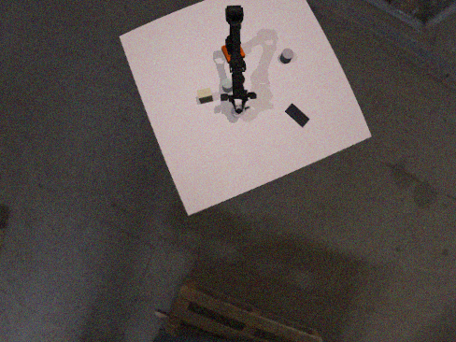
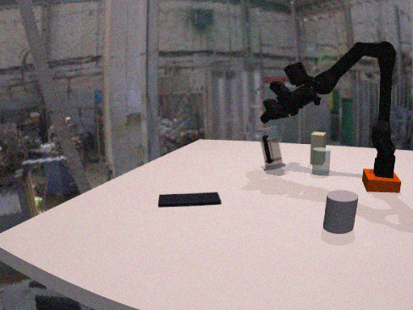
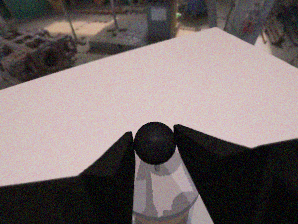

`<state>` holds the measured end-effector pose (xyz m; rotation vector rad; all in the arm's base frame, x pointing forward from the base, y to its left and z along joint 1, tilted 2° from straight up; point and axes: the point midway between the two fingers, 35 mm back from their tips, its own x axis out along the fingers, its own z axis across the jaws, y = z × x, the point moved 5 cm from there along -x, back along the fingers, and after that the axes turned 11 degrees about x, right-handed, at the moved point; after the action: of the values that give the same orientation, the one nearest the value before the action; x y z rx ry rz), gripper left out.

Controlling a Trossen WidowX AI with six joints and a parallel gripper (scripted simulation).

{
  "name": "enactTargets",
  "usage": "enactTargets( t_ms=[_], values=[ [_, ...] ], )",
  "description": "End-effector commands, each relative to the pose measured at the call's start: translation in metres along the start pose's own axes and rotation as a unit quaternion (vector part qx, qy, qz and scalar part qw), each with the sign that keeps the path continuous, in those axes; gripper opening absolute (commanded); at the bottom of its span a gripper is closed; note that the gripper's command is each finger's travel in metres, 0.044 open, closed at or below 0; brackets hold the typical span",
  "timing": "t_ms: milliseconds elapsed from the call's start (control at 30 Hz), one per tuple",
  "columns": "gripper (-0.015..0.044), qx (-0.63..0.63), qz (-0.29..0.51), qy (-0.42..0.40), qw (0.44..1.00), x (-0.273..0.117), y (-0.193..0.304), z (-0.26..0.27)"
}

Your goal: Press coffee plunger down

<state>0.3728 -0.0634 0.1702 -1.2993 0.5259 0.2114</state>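
The coffee press (image 2: 275,152) (image 3: 162,197) is a clear beaker with a dark handle. In the exterior view it leans, its top toward the left, and its base looks tilted against the table. The round black plunger knob (image 3: 155,145) sits above the press, with a short bit of rod showing below it in the wrist view. My gripper (image 1: 238,110) (image 2: 264,119) (image 3: 153,134) is shut on the knob, one finger on each side. In the top view the arm hides most of the press. How far down the plunger stands is not clear.
A yellowish block (image 1: 204,92) (image 2: 317,144) and a pale green translucent cylinder (image 1: 227,85) (image 2: 321,162) stand near the press, toward the arm's orange base (image 2: 382,182). A grey cylinder (image 1: 286,55) (image 2: 340,213) and a flat black slab (image 1: 297,115) (image 2: 189,199) are farther off.
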Motion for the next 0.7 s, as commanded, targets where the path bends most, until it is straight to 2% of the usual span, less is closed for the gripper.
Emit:
enactTargets(
  t_ms=[0, 667],
  values=[
    [0.0111, 0.003, 0.009, 0.002, 1.0, 0.0028, 0.0042, -0.0007],
    [0.0111, 0.003, 0.009, 0.002, 1.0, 0.0046, 0.0029, -0.0004]
  ],
)
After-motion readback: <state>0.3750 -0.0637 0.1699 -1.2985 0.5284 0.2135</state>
